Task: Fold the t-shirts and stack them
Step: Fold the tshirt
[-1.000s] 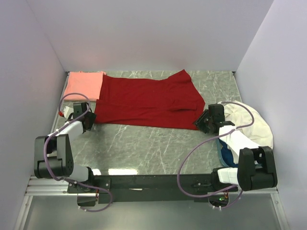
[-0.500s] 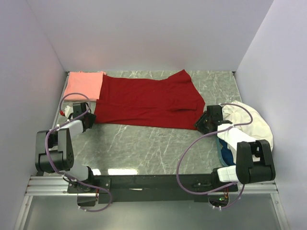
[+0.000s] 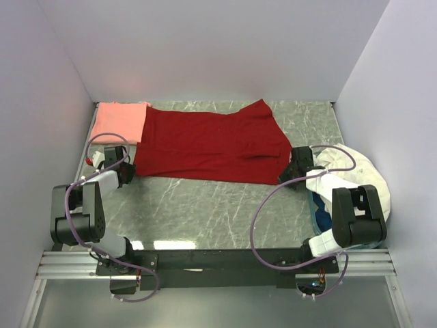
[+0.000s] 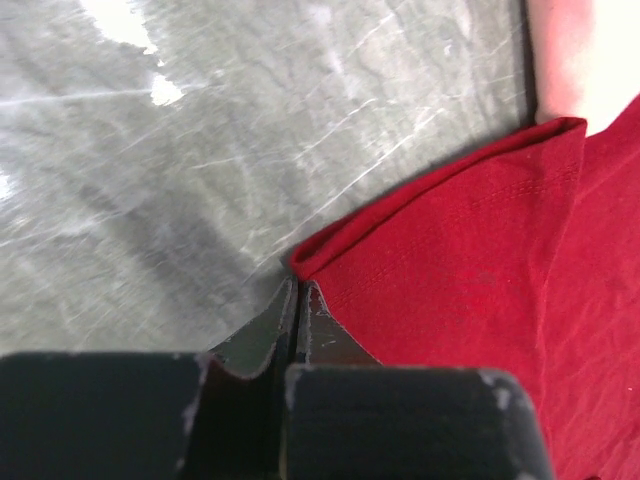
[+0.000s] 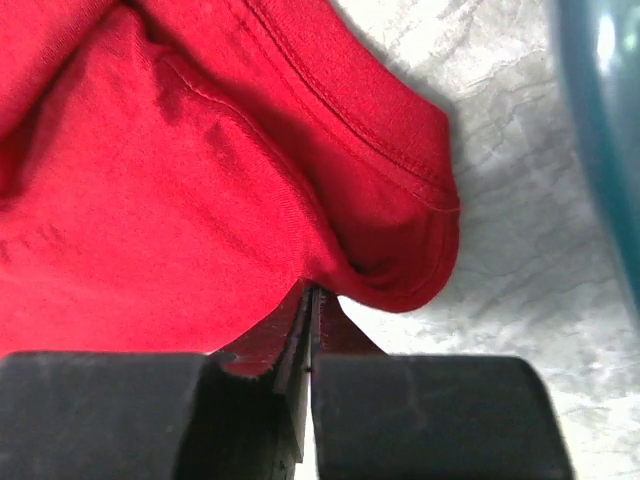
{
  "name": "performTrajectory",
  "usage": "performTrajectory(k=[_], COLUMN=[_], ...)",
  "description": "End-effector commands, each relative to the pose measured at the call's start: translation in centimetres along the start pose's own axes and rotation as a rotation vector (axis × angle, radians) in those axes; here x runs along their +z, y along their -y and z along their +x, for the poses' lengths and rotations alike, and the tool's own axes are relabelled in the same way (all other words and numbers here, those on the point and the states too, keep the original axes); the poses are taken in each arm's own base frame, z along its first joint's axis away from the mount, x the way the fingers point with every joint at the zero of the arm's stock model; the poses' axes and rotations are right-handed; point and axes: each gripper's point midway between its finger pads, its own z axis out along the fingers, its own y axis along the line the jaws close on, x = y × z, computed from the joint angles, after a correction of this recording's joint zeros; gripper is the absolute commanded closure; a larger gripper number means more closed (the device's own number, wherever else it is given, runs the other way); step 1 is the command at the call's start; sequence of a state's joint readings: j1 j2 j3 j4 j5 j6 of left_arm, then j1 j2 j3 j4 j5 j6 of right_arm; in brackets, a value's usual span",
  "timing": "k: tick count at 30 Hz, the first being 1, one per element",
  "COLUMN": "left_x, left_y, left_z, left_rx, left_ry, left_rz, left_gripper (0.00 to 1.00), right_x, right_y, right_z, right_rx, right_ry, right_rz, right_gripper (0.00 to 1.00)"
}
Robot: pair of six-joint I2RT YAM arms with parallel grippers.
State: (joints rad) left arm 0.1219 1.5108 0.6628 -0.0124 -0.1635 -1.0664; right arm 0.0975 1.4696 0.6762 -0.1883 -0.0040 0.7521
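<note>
The deep red t-shirt (image 3: 212,143) lies spread flat across the back of the marble table (image 3: 205,205). The salmon-pink t-shirt (image 3: 119,121) lies folded at the back left, its edge under the red one. My left gripper (image 3: 128,169) is low at the red shirt's near left corner. In the left wrist view this gripper (image 4: 298,288) is shut, with the red cloth (image 4: 470,290) corner at its tips. My right gripper (image 3: 285,175) is at the near right corner. In the right wrist view it (image 5: 310,290) is shut on a pucker of red cloth (image 5: 150,200).
A heap of white cloth (image 3: 358,179) with a blue piece (image 3: 318,217) lies at the right edge beside the right arm. The teal-blue rim of its tub shows in the right wrist view. Grey walls close in the left, back and right sides.
Both grippers have gone from open to shut at the red shirt's near corners. The right gripper moved down onto its corner; the left gripper barely shifted.
</note>
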Motion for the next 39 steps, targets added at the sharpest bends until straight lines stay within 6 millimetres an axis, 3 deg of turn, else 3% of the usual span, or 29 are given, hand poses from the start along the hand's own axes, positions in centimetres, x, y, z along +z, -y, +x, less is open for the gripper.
performTrajectory(k=[1, 10, 14, 16, 26, 30, 33, 34, 37, 38, 39], left_x=[-1.4, -4.6, -6.1, -7.0, -10.0, -10.9, -11.4, -11.4, -11.6, -11.6, -11.7], left_y=[1.0, -1.8, -3.8, -4.4, -9.7, -10.9, -10.6, -10.7, -10.9, -10.9, -10.8], left_z=[-1.9, -3.7, -3.7, -4.0, -2.5, -2.1, -1.5, -1.4, -1.3, -1.3, -1.4], left_rx=[-0.006, -0.03, -0.039, -0.051, -0.104, -0.142, -0.183, -0.193, -0.203, -0.208, -0.208], left_ry=[0.055, 0.13, 0.142, 0.154, 0.183, 0.2, 0.189, 0.188, 0.188, 0.188, 0.189], left_rz=[-0.001, -0.094, -0.134, -0.13, -0.188, -0.195, -0.153, -0.152, -0.155, -0.156, -0.154], left_gripper=[0.99, 0.99, 0.99, 0.99, 0.99, 0.99, 0.99, 0.98, 0.8, 0.68, 0.63], right_x=[-1.1, -5.9, -7.3, -8.4, -12.2, -13.3, -13.7, -13.7, -13.8, -13.7, -13.7], right_y=[-0.4, 0.0, 1.3, 1.1, 3.0, 3.4, 3.8, 3.9, 4.3, 4.5, 4.6], right_z=[-1.6, -1.2, 0.9, 1.4, 5.8, 6.8, 7.7, 7.9, 8.3, 8.5, 8.5], right_rx=[-0.011, -0.031, -0.029, -0.023, 0.009, 0.019, 0.018, 0.019, 0.008, -0.002, -0.007], right_ry=[0.05, 0.103, 0.074, 0.082, 0.024, 0.029, 0.014, 0.008, 0.003, 0.001, 0.003], right_rz=[0.005, -0.067, -0.085, -0.134, -0.22, -0.257, -0.267, -0.269, -0.266, -0.263, -0.262], right_gripper=[1.0, 1.0, 1.0, 1.0, 1.0, 1.0, 1.0, 1.0, 0.9, 0.79, 0.71])
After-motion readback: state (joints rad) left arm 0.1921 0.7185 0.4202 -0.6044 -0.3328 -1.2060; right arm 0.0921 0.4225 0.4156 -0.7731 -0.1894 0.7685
